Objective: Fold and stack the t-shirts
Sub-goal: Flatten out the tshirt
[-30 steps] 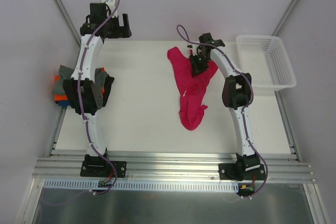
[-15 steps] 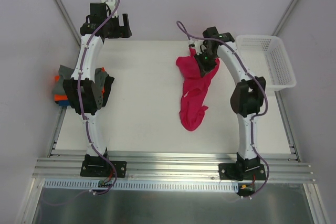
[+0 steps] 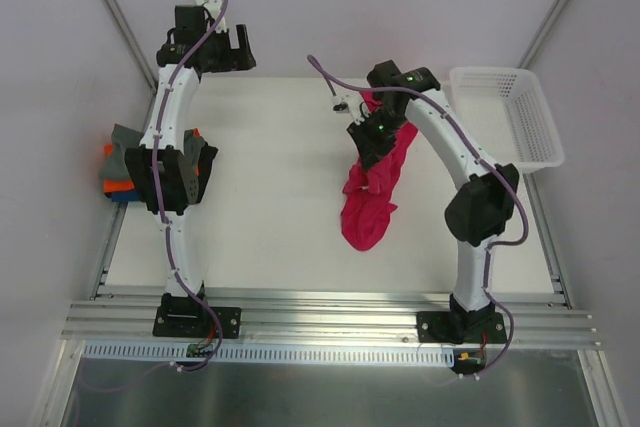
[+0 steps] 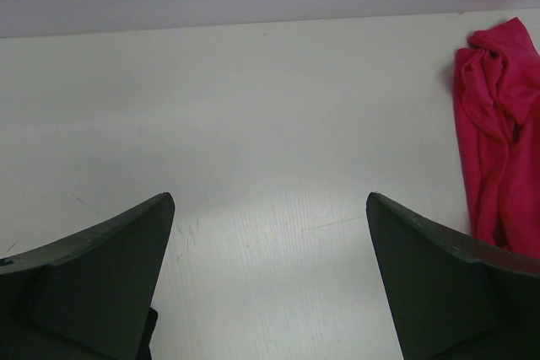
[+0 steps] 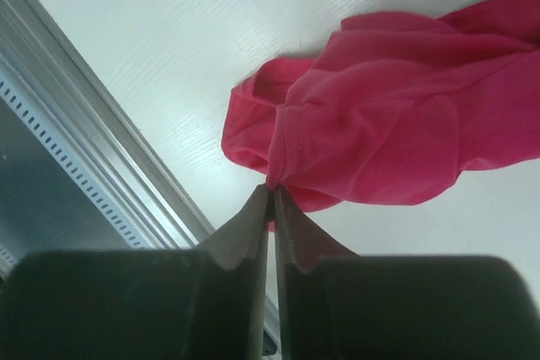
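The magenta-red t-shirt (image 3: 370, 197) hangs bunched from my right gripper (image 3: 372, 142), its lower end resting on the white table. In the right wrist view my right gripper (image 5: 272, 191) is shut on a pinch of the t-shirt (image 5: 380, 132). My left gripper (image 3: 222, 47) is at the table's far left edge, open and empty; in its wrist view (image 4: 270, 242) the jaws stand wide apart over bare table, with the t-shirt (image 4: 498, 149) at the right. A stack of folded t-shirts (image 3: 118, 172), grey, orange and blue, lies at the left edge, partly hidden by the left arm.
A white plastic lattice basket (image 3: 505, 117) stands at the table's far right. A metal rail (image 3: 330, 322) runs along the near edge by the arm bases. The table (image 3: 260, 197) is white.
My right gripper has moved up and nearer, lifting the red t-shirt's upper part off the table so it now hangs bunched. The left arm has not moved.
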Controlling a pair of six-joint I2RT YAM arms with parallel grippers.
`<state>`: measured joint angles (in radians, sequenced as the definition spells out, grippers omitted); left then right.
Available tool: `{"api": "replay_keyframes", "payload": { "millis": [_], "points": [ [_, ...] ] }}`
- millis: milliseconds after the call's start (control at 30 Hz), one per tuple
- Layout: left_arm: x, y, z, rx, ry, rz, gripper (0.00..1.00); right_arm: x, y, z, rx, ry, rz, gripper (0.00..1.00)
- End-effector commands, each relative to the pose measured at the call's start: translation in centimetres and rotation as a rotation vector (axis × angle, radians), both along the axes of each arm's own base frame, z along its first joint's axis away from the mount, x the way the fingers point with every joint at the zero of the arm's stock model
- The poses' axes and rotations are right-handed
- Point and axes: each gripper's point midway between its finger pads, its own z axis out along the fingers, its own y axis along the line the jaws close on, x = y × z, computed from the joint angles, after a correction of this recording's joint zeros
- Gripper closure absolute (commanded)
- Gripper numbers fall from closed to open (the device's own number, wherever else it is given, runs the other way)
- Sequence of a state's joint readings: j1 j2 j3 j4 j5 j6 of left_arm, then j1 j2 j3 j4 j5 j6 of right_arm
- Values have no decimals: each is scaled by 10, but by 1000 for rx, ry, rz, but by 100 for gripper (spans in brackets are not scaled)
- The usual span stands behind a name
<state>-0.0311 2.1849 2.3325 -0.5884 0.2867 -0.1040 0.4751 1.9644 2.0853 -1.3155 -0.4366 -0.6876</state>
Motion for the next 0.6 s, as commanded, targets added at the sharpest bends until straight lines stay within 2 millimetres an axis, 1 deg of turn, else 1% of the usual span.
{"api": "replay_keyframes", "payload": {
  "millis": [0,33,67,100,133,167,200,267,300,367,433,500,533,567],
  "points": [
    [2,-2,28,-33,-66,-11,1,-68,-34,-19,-178,377,26,84],
    [3,-1,30,-29,-72,-10,1,-65,-36,-23,-199,375,24,55],
    [2,1,33,-22,-78,-7,1,-57,-39,-29,-231,354,36,43],
    [2,3,33,-18,-81,-3,1,-52,-42,-32,-246,337,46,33],
    [2,5,35,-9,-85,2,1,-46,-43,-33,-259,317,50,32],
    [1,8,34,-5,-81,8,1,-34,-43,-35,-277,284,52,30],
    [0,11,34,2,-82,16,1,-26,-42,-34,-274,252,68,30],
    [-2,17,32,13,-75,32,1,-14,-37,-32,-260,205,82,30],
    [-2,18,33,18,-76,35,1,-2,-33,-29,-245,161,93,30],
    [-3,20,32,28,-75,43,1,13,-26,-29,-233,97,91,30],
    [-4,21,33,29,-76,48,1,26,-21,-37,-238,35,124,30],
    [-3,21,33,27,-76,45,1,24,-15,-50,-266,29,193,30],
    [-4,20,35,25,-82,43,1,21,-14,-60,-289,50,230,30],
    [-4,21,35,27,-82,45,1,16,-9,-67,-304,57,303,30]
  ]
}}
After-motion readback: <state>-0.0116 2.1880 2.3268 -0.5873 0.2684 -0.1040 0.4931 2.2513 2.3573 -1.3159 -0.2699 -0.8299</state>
